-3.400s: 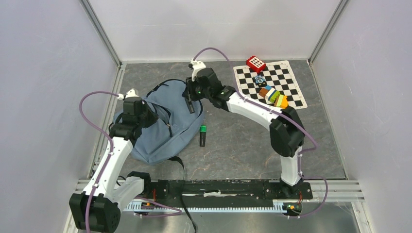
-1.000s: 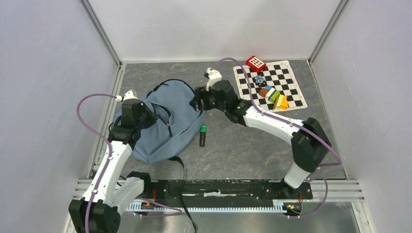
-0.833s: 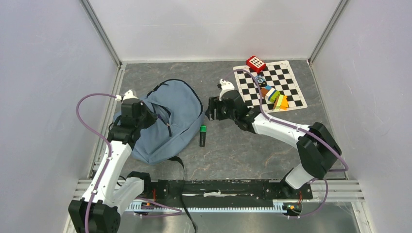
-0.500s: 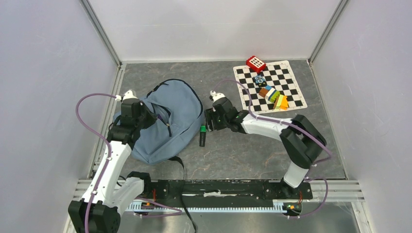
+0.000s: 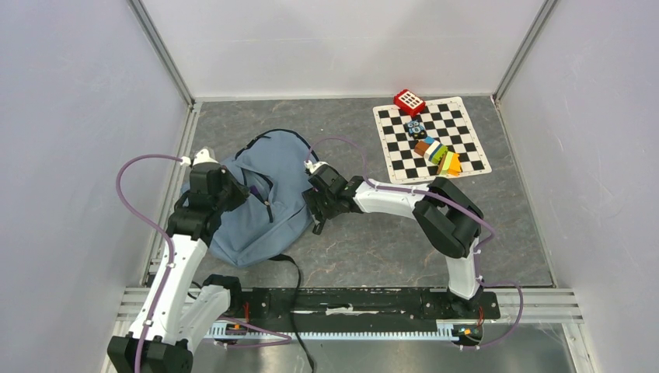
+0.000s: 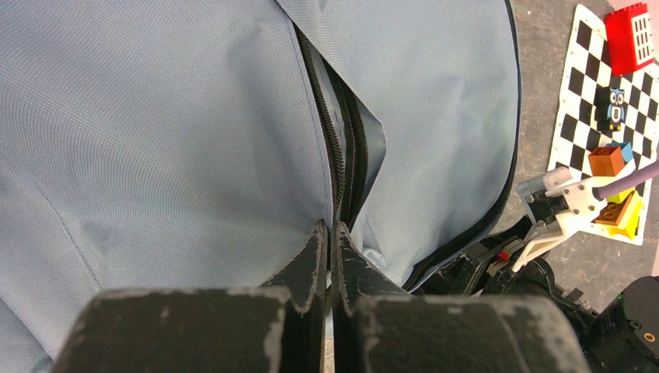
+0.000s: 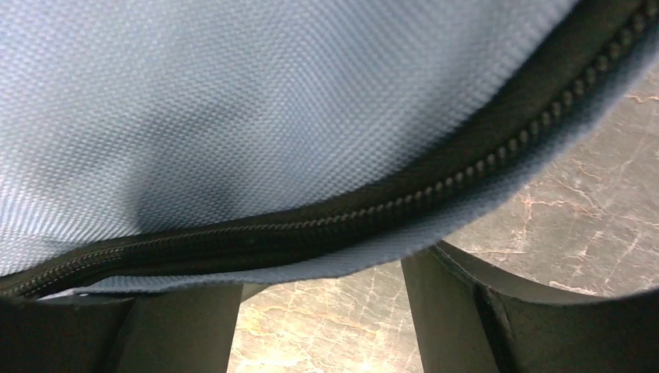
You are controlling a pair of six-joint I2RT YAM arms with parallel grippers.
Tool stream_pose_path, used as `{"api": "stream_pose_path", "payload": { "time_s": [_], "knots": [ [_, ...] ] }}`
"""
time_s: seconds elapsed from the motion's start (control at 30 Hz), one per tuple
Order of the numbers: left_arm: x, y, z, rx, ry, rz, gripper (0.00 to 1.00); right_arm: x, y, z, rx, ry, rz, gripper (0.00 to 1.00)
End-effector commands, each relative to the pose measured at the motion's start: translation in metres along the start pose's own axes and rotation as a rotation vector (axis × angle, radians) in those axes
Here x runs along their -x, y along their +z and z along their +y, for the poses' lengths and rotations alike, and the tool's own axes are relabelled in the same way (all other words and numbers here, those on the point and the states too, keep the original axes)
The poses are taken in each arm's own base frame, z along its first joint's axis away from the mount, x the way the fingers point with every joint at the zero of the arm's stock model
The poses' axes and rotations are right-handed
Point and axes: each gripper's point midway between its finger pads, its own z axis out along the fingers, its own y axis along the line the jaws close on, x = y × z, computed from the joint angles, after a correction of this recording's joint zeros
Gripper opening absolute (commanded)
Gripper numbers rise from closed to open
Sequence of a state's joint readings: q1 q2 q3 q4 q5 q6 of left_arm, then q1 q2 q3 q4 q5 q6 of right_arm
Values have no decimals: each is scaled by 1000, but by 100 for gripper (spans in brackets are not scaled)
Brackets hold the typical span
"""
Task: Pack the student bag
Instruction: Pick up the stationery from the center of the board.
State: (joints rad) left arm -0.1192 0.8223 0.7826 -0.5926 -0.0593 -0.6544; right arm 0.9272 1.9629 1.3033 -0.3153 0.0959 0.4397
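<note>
You're looking at a large blue-grey woven-cloth student bag (image 6: 155, 140), matt, with a fine visible weave and black toothed zippers (image 7: 373, 214). The left tool (image 6: 329, 227) has matt black fingers (image 6: 311, 264), scuffed pale along the edges. The dark grey counter (image 5: 388, 241) looks like smooth, veined stone.

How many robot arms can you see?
2. The left arm is over the bag's left side; the right arm reaches across to the bag's right edge. None seem hidden.
</note>
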Motion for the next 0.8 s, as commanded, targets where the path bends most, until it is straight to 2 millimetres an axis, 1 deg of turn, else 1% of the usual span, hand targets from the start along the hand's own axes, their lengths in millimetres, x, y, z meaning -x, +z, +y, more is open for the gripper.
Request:
{"api": "stream_pose_path", "payload": {
  "time_s": [0.0, 0.23, 0.33, 0.47, 0.57, 0.7, 0.77],
  "knots": [
    [13, -16, -15, -59, -15, -37, 2, 2, -3, -15, -82, -7, -2, 76],
    [13, -14, -15, -60, -13, -38, 2, -6, 6, -22, -113, -19, 21, 74],
    [13, -14, -16, -60, -12, -38, 2, -12, 11, -29, -146, -34, 38, 70],
    [14, -14, -16, -60, -7, -42, 2, -14, 10, -40, -199, -55, 54, 59],
    [15, -14, -15, -60, -1, -44, 2, -14, 5, -48, -216, -50, 53, 54],
    [14, -14, -16, -65, 7, -43, 2, -17, 1, -71, -261, -16, 56, 37],
    [13, -14, -16, -66, 12, -40, 2, -20, -1, -85, -288, -9, 61, 33]
  ]
}}
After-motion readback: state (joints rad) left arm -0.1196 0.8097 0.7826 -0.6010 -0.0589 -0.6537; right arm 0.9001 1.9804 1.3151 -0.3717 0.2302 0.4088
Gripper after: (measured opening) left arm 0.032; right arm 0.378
